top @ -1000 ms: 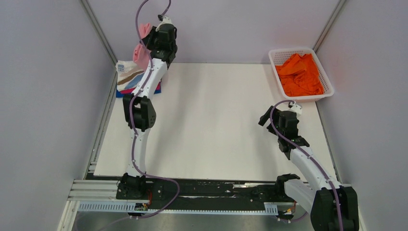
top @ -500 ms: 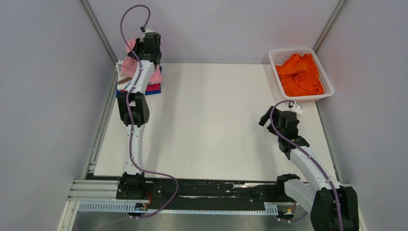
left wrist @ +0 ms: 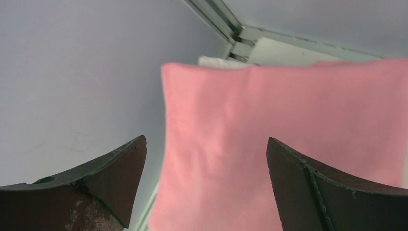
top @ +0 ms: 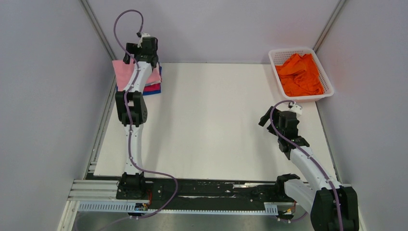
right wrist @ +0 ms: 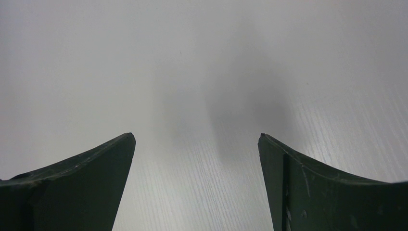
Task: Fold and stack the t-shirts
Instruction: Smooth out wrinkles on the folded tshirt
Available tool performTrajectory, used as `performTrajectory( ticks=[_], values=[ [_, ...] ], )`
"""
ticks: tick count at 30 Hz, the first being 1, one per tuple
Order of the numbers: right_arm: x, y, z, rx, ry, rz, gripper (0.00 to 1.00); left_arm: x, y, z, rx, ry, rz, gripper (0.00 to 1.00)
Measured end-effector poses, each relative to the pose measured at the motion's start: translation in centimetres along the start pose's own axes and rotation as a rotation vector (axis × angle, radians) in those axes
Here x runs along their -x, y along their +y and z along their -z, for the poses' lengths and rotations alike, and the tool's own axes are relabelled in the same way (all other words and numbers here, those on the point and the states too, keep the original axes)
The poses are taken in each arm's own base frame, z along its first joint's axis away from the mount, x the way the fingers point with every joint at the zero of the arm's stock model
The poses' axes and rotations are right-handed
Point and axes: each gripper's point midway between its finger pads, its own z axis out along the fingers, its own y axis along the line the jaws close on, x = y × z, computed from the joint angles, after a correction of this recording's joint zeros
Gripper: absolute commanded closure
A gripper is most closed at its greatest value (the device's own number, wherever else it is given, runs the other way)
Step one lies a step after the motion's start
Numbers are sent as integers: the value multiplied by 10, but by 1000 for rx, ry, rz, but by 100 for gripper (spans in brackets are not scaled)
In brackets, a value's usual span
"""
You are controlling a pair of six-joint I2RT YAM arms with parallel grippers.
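Observation:
A folded light pink t-shirt (top: pixel 123 73) lies flat on top of a stack at the table's far left corner. Edges of a magenta t-shirt (top: pixel 153 87) and a blue one (top: pixel 155 92) show beneath it. My left gripper (top: pixel 139 57) hangs just above this stack. In the left wrist view the left gripper (left wrist: pixel 204 139) is open, apart from the pink t-shirt (left wrist: pixel 288 134) below it. A crumpled orange t-shirt (top: pixel 300 74) fills the basket at the far right. My right gripper (top: pixel 269 118) is open over bare table, and in its wrist view the right gripper (right wrist: pixel 197 137) holds nothing.
The white lattice basket (top: pixel 288 50) stands at the far right corner. The white table (top: pixel 216 120) is walled by grey panels on the left, back and right. A metal frame post (left wrist: pixel 216 19) runs up the corner behind the stack.
My left gripper has swung left and down over the stack and opened, letting go of the pink t-shirt, which now lies flat on top. The right arm has not moved.

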Motion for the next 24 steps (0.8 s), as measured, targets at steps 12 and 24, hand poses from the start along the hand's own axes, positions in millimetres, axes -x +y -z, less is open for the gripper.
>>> performTrajectory(
  ticks=[12,24],
  values=[
    [-1,1,1,6,4,1,0,-51,-93,16,-425,135,153,0],
    [-1,0,1,4,7,2,0,-63,-131,35,-639,155,155,0]
  ],
)
